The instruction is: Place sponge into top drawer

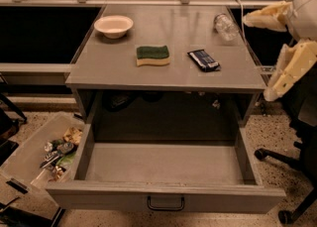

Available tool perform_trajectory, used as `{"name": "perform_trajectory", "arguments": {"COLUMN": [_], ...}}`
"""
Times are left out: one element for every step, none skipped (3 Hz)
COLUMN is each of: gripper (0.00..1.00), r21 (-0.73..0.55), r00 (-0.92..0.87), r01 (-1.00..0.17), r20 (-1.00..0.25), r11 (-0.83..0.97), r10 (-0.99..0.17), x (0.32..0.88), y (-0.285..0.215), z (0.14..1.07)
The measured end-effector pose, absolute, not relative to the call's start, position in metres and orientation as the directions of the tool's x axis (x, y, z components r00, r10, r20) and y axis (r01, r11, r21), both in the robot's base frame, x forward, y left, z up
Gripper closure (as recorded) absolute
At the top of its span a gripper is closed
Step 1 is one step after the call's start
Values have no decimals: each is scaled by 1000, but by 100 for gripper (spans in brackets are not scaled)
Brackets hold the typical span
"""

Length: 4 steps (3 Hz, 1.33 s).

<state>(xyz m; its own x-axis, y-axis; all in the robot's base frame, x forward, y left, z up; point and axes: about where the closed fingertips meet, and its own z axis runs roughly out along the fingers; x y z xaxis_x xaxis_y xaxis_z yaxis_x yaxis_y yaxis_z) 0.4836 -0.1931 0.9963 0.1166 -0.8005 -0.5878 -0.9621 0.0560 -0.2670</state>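
Observation:
The sponge (152, 55), dark green on top with a yellow base, lies flat in the middle of the grey table top (124, 70). The top drawer (163, 164) is pulled fully open below the table, its flat bottom bare, with a dark bar handle (165, 204) on the front panel. My gripper (277, 85) hangs at the right edge of the view, beside the table's right side. It is well apart from the sponge and not over the drawer, and holds nothing that I can see.
On the table top are a white bowl (113, 25) at the back left, a dark blue snack wrapper (203, 60) right of the sponge and a clear bottle (226, 26) on its side at the back right. A clear bin of clutter (44, 154) stands left of the drawer. A chair base (287, 171) is at the lower right.

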Motion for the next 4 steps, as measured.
{"name": "perform_trajectory", "arguments": {"gripper": [0,0,0,0], "r21": [-295,-313,-324,-339], "r00": [197,238,260,285], "r01": [-955,-950,-946,-940], "r20": [-655,-688,-705,-725], "r11": [7,-15,-26,-35], "r10": [-730,-685,-660,-627], "x": [493,498,502,506], "y": [-183,-178,-175,-172], "z": [1012,1021,1026,1033]}}
